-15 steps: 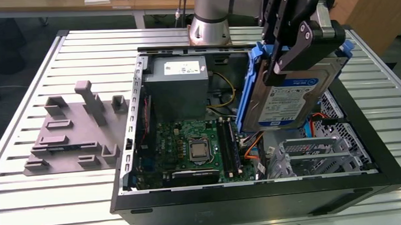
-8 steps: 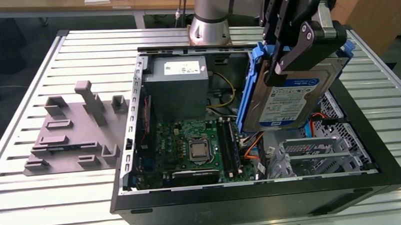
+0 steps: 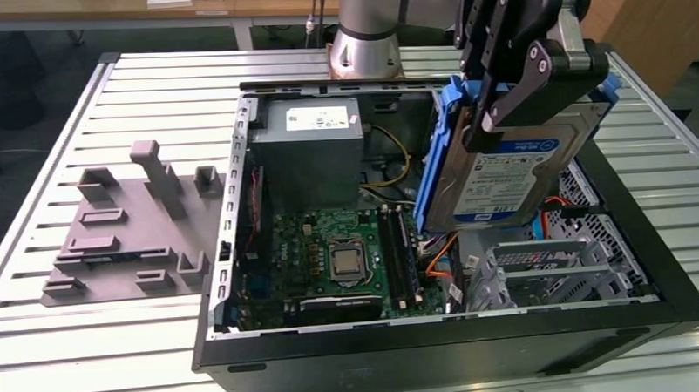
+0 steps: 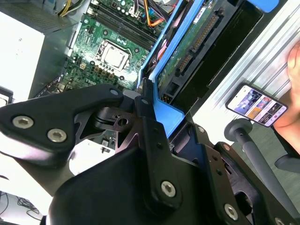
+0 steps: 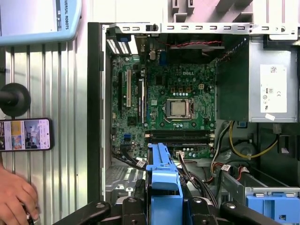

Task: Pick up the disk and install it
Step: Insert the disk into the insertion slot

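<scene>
— Gripping the disk [image 3: 521,168] by its blue bracket, is the tool [image 3: 511,77] clamped?
— Yes, closed on it, edge-up above the open computer case [image 3: 630,238], over the drive cage [image 3: 550,272] beside the motherboard [image 3: 334,257]. Nearby on the worktop [image 3: 52,346], a hand [image 5: 14,197] rests.

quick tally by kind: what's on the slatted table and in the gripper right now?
Silver hard drive in blue plastic bracket, held in the black gripper: 1
Open black computer case: 1
Grey moulded fixture tray: 1
Smartphone with lit screen: 1
Total: 4
</scene>
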Robot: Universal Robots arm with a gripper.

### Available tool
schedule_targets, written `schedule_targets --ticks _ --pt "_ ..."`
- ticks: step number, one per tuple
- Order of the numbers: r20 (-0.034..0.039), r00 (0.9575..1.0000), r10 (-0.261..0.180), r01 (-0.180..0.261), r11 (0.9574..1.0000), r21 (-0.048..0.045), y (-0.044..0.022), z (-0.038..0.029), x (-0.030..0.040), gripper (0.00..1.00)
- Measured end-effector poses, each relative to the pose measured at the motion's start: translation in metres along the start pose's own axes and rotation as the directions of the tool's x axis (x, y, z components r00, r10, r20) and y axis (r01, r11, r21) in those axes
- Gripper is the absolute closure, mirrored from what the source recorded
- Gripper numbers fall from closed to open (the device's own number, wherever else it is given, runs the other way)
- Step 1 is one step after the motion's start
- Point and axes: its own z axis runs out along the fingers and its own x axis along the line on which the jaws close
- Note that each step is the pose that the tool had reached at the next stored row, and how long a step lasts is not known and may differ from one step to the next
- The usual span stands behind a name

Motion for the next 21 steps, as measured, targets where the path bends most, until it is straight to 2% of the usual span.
schedule_targets --ticks 5,11,21 --pt "0.0001 1.0000 0.000 0.000 1.0000 0.0000 -0.0044 0.0006 0.0000 0.64" --pt "0.0002 1.0000 0.000 0.000 1.0000 0.0000 -0.0045 0.0020 0.0039 0.64" --pt "0.0001 1.0000 0.000 0.000 1.0000 0.0000 -0.0046 0.0026 0.0048 0.64"
